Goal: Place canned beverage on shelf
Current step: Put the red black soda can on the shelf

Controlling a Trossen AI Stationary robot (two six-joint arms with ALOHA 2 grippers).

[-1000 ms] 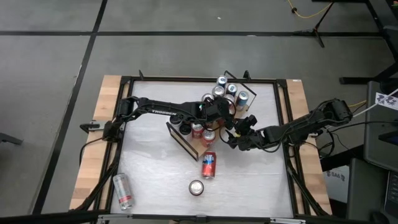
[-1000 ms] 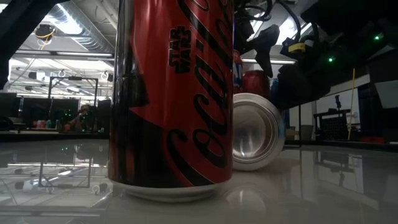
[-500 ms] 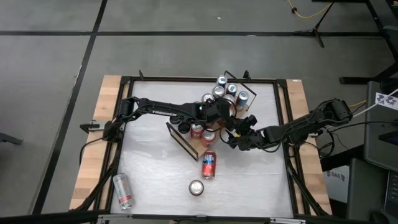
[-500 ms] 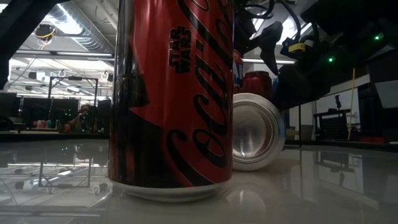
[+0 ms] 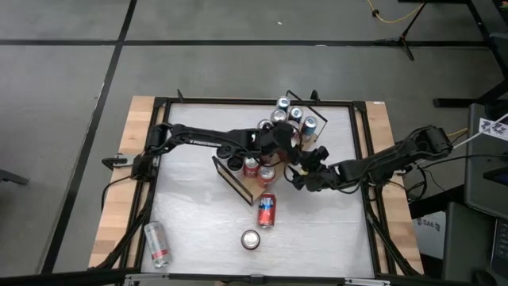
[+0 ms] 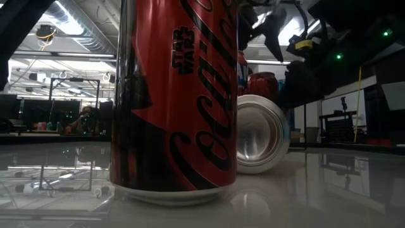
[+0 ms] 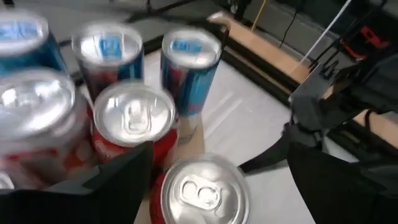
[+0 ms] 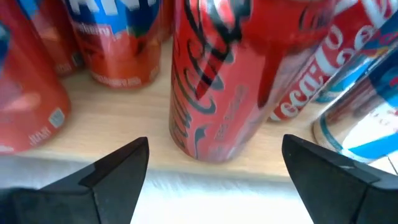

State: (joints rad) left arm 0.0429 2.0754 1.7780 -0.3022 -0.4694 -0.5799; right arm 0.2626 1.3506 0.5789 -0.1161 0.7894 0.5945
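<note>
Your left gripper (image 5: 274, 148) hovers over the cans on the shelf (image 5: 238, 181), fingers spread, grasping nothing; your right gripper (image 8: 208, 165) sits beside the shelf's edge — also spread, empty — facing an upright red can (image 8: 221, 81) on the board.

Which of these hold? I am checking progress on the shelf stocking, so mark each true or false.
1. Three cans sit off the shelf on the table. True: a silver can lying, a red-and-blue can lying, an upright can.
2. The left hand grips a can. False: it is open above the shelved cans.
3. The right hand is open, facing a red can on the shelf. True.
4. The shelf is bare. False: cans crowd it.
</note>
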